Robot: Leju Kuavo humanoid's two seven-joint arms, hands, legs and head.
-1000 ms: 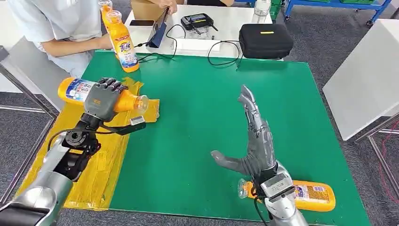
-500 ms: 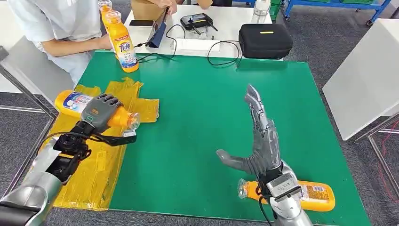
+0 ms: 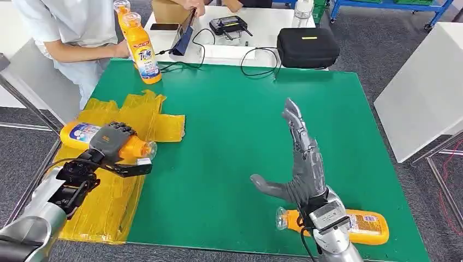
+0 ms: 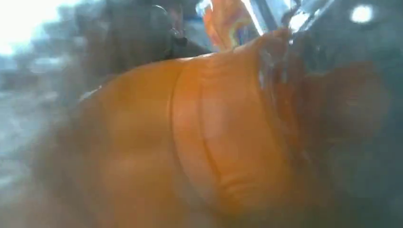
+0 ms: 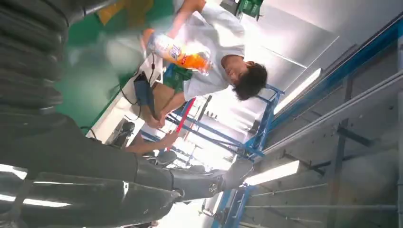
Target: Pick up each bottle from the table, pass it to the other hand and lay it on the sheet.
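the left hand (image 3: 109,141), fingers wrapped around an orange bottle (image 3: 82,135), has carried it lower and outward over the last second, so it now lies sideways low over the yellow sheet (image 3: 117,191), near release. the right hand (image 3: 299,164) stays spread, empty, above another bottle (image 3: 360,225) on the green surface (image 3: 229,125).

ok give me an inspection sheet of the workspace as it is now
surface: green mat on the table, yellow sheet over its left edge
job's things: one bottle held over the sheet; second bottle lying at the mat's near edge; upright bottle at the far left corner
clutter: black case, phone
hands: left hand grips the first bottle; right hand open, raised, empty
cables: black cable by the case
surroundings: person seated at far left, white table at right
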